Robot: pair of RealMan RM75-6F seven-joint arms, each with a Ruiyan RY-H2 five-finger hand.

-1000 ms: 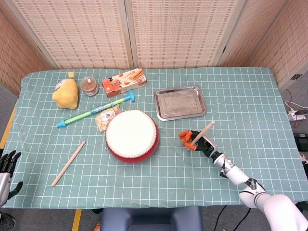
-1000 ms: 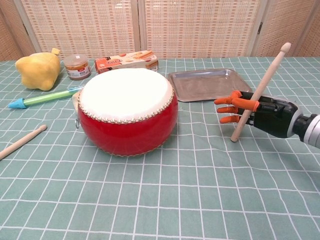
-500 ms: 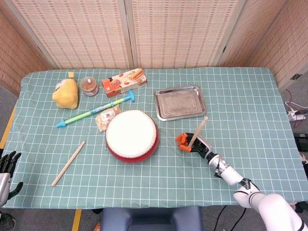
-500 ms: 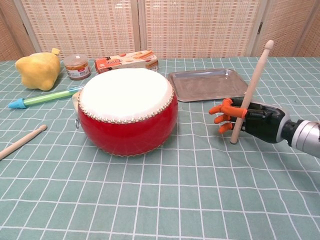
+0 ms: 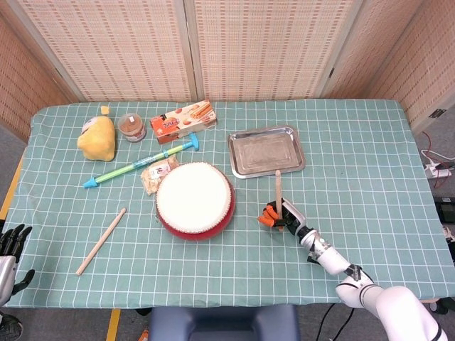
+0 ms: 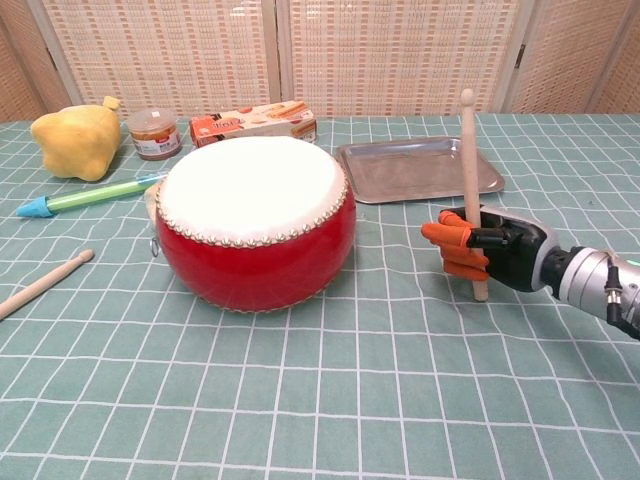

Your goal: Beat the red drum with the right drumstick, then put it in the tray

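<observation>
Here the drumstick [image 6: 469, 180] stands almost upright, its lower end near the cloth, just right of the red drum [image 6: 252, 225]. Your right hand [image 6: 490, 255] clasps its lower shaft (a light, stiff, smooth rod, likely to pivot). The tray [image 5: 266, 151] lies beyond. The left hand [image 5: 10, 241], fingers spread, holds nothing.

Bright even overhead light is falling, shadows staying soft; flat shiny metal tray [image 5: 266, 151] is showing mild glare; both views sharp.
</observation>
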